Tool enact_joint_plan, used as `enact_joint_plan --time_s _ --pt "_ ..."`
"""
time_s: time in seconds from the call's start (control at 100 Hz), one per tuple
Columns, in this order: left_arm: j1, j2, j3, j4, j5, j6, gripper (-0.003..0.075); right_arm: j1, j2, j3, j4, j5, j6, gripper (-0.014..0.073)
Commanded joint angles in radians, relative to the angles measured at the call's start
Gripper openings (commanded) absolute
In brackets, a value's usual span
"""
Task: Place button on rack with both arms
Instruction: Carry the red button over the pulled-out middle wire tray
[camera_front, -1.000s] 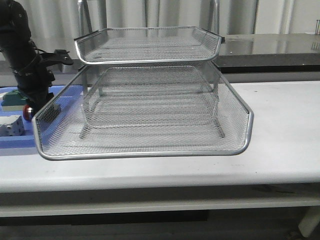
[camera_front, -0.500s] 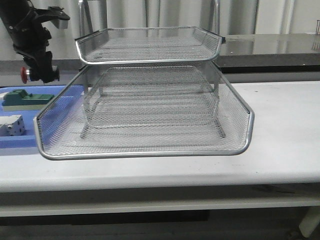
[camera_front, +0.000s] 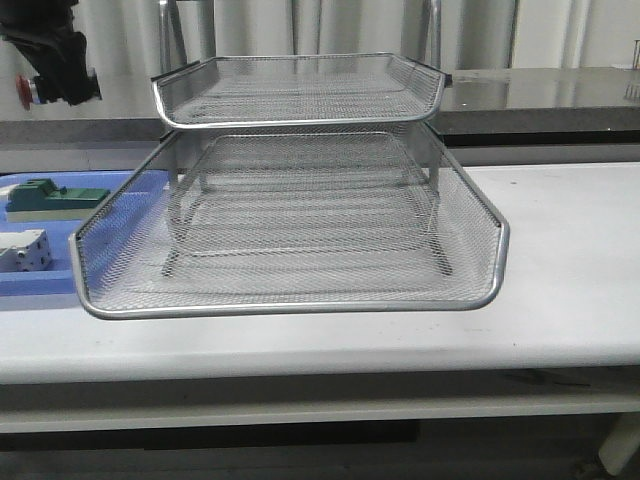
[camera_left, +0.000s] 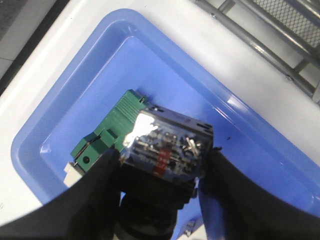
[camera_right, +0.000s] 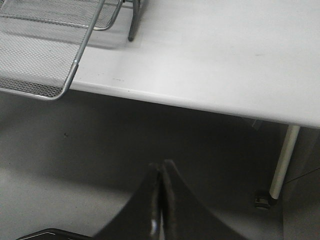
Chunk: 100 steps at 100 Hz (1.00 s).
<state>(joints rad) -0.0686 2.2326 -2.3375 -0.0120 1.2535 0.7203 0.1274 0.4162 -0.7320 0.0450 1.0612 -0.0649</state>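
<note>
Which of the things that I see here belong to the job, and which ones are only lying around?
Belong to the job:
- button, held in the left tool
- wire rack
- right tool, shut and off the table

Lying about:
- blue tray
- green block
- white boxy part

The tray (camera_front: 60, 285) lies left of the rack (camera_front: 290, 200) on the table (camera_front: 560, 250).

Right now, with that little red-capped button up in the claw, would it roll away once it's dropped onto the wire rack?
Probably only a little. The button has a round red cap, so that end might roll, but its rear block looks squarish and should stop it. It seems rigid, since the left gripper pinches it without visible bending. The rack is open mesh, which may catch its edges.
</note>
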Motion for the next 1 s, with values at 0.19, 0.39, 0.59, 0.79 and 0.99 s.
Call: enact_joint_plan --time_s 0.19,0.39,0.59,0.79,0.99 --pt "0.001 -0.287 0.158 -0.01 0.021 -0.075 -0.0002 -0.004 0.007 -0.033 -0.008 -0.056 -0.004 -0.0067" --pt "-0.01 -0.471 0.33 -0.041 0.021 -0.09 -0.0002 -0.004 0.007 -0.033 -0.008 -0.056 -0.004 -0.0067" --pt "-0.072 -0.591 0.43 -0.088 0.021 -0.09 -0.0002 -0.004 0.007 -0.033 -0.008 -0.056 -0.004 -0.0067" --pt "-0.191 -0.619 0.448 -0.142 0.021 -0.09 -0.0002 -0.004 0.007 -0.033 -0.008 -0.056 -0.004 -0.0067" --pt "-0.342 -0.609 0.45 -0.15 0.021 -0.09 -0.0002 -0.004 0.007 -0.033 -0.008 -0.056 -0.004 -0.0067"
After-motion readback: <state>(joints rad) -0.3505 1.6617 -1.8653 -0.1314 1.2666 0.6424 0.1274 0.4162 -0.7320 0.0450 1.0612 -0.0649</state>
